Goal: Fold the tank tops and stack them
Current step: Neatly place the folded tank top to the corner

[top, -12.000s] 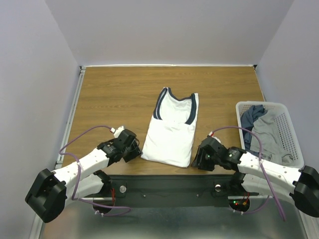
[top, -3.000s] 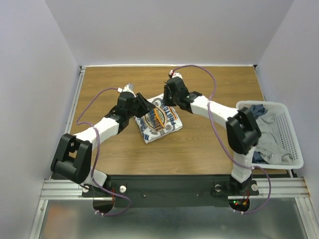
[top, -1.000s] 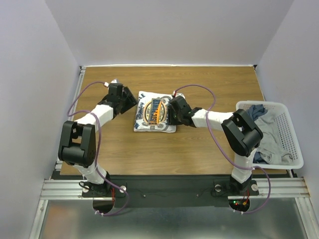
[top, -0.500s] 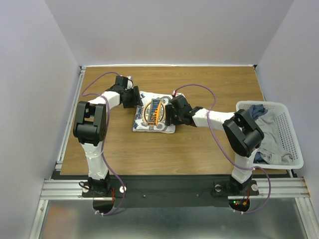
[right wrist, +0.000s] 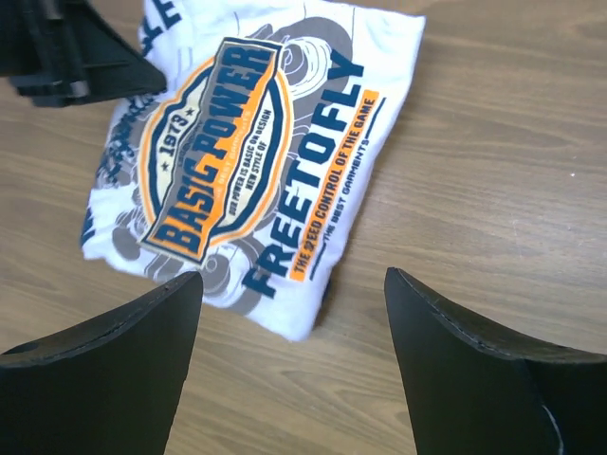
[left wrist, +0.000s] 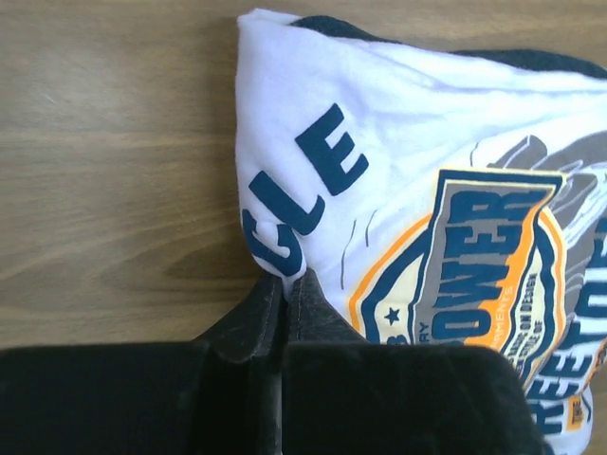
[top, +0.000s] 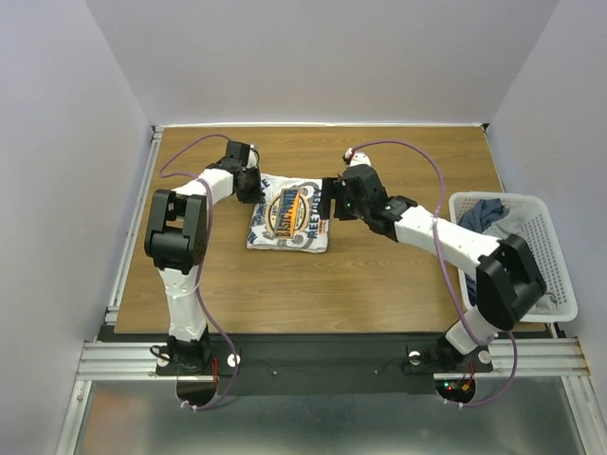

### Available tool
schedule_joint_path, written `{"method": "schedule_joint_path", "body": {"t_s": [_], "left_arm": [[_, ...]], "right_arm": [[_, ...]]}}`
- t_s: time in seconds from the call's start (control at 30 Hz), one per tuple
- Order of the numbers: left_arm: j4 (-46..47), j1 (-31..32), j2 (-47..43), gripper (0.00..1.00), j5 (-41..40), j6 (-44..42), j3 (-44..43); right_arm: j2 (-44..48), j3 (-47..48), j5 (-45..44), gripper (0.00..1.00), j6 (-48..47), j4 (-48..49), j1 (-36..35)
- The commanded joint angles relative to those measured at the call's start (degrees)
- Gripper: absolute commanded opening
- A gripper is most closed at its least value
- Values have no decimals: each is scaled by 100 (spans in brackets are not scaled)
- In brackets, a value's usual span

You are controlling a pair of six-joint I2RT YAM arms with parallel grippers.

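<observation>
One tank top (top: 289, 216), the white one with the blue and orange print, lies folded into a compact rectangle on the counter (top: 379, 275), well to the left of the basket (top: 545, 227) and print side up. It sits flat, with its edges fairly square. By my reading the folding of this piece is about finished, and what remains is tidying.

At least two more tops wait inside the basket, one grey (top: 507, 256) and one dark blue (top: 479, 216), loosely heaped and not yet folded.

The left end effector (left wrist: 283, 284) is partway along the edge of the folded top farthest from the basket, with its jaws pressed together right at the hem. Whether a pinch of cloth is caught between them I cannot tell, as the tips meet just where the fabric ends. A closed tip there would serve to tug or nudge that edge straight.

The right end effector (right wrist: 292, 280) hovers on the basket side of the folded top with its jaws spread wide, holding nothing (its wrist view shows bare wood and the shirt's edge between the fingers). Being open and nearest the basket, it seems well placed to fetch the next top.
</observation>
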State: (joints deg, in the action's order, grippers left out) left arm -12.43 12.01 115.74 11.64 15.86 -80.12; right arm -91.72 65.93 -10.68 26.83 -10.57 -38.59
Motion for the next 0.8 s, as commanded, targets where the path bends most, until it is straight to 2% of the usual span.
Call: {"method": "schedule_joint_path", "body": {"t_s": [0.0,0.07,0.1,0.2,0.37,0.47,0.6,0.77], "left_arm": [[-514,-58,352,0,-1451,-144,-765],[-725,-76,588,0,-1821,-232,-1118],[-813,-93,677,0,-2276,-258,-1312],[-1068,-269,1080,0,-3059,-390,-2303],[-1525,-559,1976,0,-4079,-758,-3746],[-1526,-804,2346,0,-4327,-996,-4616],[-1141,-1059,2917,0,-4766,-1453,-5347],[18,-1332,3112,0,-5329,-2349,-5392]], "right_arm": [[584,-19,-93,84,15,-121,36],[856,-63,-84,84,-11,-208,36],[945,-115,-127,84,-11,-235,27],[1252,-247,-215,85,-55,-358,36],[1622,-449,-294,85,-90,-508,36],[1780,-563,-295,86,-64,-525,36],[1842,-669,-329,86,-73,-525,27],[1772,-696,-453,86,-108,-517,36]]}}
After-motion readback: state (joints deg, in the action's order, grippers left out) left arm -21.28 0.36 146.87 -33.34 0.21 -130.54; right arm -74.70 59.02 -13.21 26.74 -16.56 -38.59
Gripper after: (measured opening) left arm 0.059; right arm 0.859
